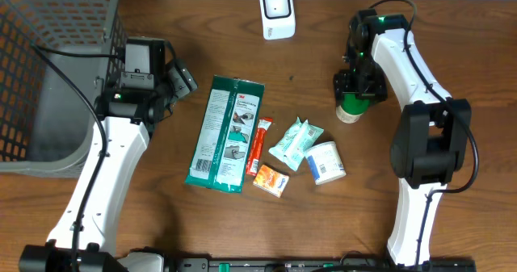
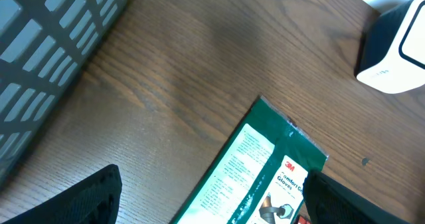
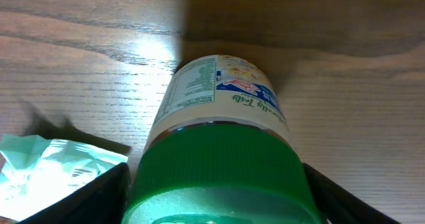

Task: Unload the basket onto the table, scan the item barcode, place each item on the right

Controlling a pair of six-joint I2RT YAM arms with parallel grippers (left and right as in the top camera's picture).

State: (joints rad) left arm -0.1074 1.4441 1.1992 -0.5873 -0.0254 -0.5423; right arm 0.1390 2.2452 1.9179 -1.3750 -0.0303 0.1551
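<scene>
Right pincer (image 3: 216, 197) is being held astride the white-labelled plastic jar with a green screw lid (image 3: 219, 98), directly between its fingers; a firm clamp cannot be told. Left pincer (image 2: 219, 201) is being held apart, a green glove packet (image 2: 255, 164) just ahead.

Grey mesh basket (image 1: 36, 38) sits far left on the wood table (image 1: 242, 54). Green 3M gloves pack (image 1: 226, 133) lies flat mid-table. Red stick sachet (image 1: 259, 147) is just beside it, then teal pouches (image 1: 296, 144) and white tub (image 1: 326, 161). Small orange box (image 1: 271, 180) lies nearest the front edge.
</scene>
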